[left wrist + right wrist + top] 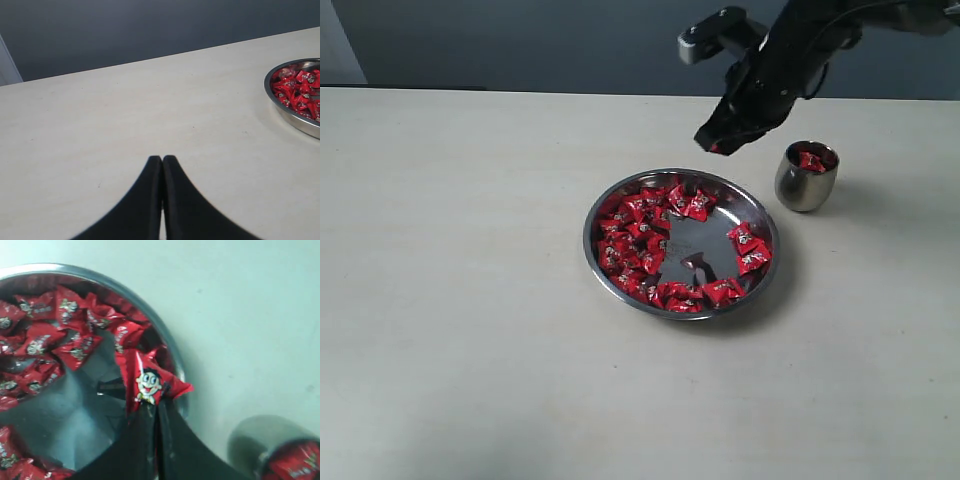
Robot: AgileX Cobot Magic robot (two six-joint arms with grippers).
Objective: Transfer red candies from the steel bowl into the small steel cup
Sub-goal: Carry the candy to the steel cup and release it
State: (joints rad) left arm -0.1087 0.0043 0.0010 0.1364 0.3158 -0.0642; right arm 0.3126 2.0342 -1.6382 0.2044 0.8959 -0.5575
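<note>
We see the right gripper (719, 147) closed on one candy (149, 381), w/ the cup (806, 180) near, rightwards in ext. view.

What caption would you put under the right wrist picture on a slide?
Right claw pinches one red candy over the steel bowl edge, small steel cup nearby.

steel bowl (289, 115) cut by frame edge, small steel cup (255, 440) blurred, partly cropped
</note>
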